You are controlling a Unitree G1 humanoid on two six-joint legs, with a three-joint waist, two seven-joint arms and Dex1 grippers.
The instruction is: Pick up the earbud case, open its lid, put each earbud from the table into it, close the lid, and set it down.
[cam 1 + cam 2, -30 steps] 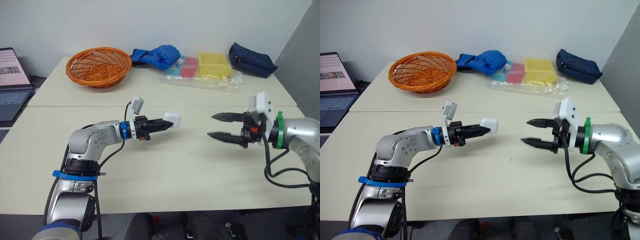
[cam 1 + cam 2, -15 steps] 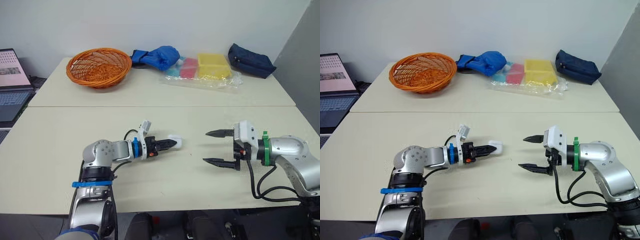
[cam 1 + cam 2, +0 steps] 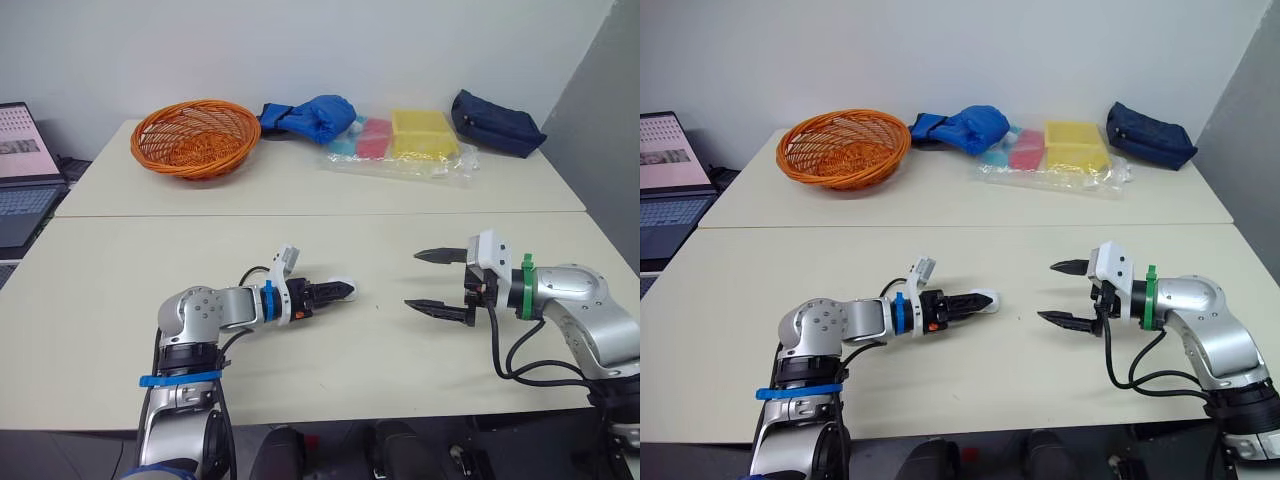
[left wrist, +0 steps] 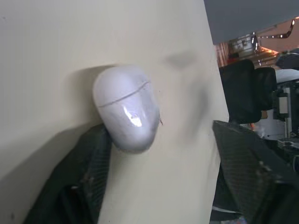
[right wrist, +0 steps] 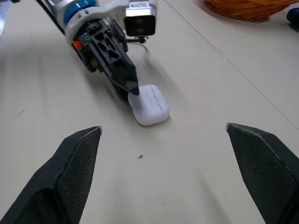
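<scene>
The white earbud case (image 3: 985, 298) lies mid-frame on the table (image 3: 940, 385). The left claw (image 3: 972, 301) is wide, one finger touching it. The right claw (image 3: 1046, 292) is wide too.

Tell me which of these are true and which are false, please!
1. The earbud case lies on the table. True.
2. The case's lid is open. False: the lid is shut.
3. The right end effector is open and holds nothing. True.
4. The orange basket touches the case. False: the orange basket stands far off, at the back near the wall.
</scene>
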